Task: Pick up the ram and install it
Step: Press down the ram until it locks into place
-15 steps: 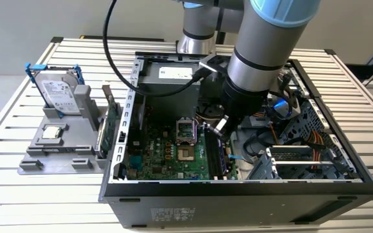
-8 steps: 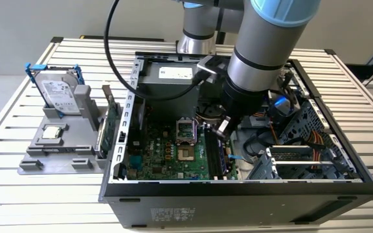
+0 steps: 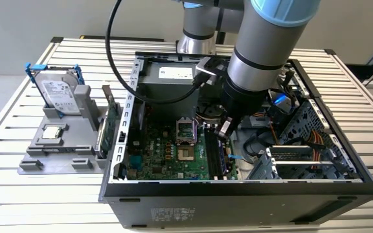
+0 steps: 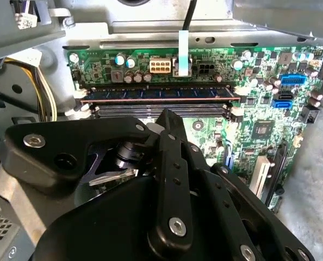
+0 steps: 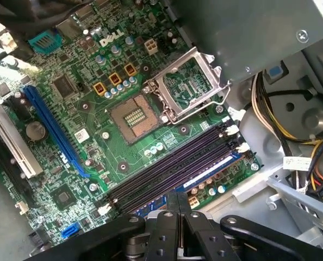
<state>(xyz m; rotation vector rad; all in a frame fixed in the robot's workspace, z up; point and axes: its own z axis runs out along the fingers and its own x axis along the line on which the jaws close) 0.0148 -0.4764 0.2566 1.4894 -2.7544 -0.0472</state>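
The gripper (image 3: 224, 130) hangs just above the ram (image 4: 159, 95), which sits seated in a motherboard (image 5: 85, 125) memory slot; its fingers are closed.

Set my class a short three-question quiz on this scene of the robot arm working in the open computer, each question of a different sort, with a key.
1. True or false: the ram stands in a memory slot on the motherboard.
2. Where is the hard drive? A on the motherboard; B on the grey stand at the exterior view's left; C on the floor.
3. Fill in: the gripper hangs inside the open computer ____.
Key: 1 true; 2 B; 3 case.
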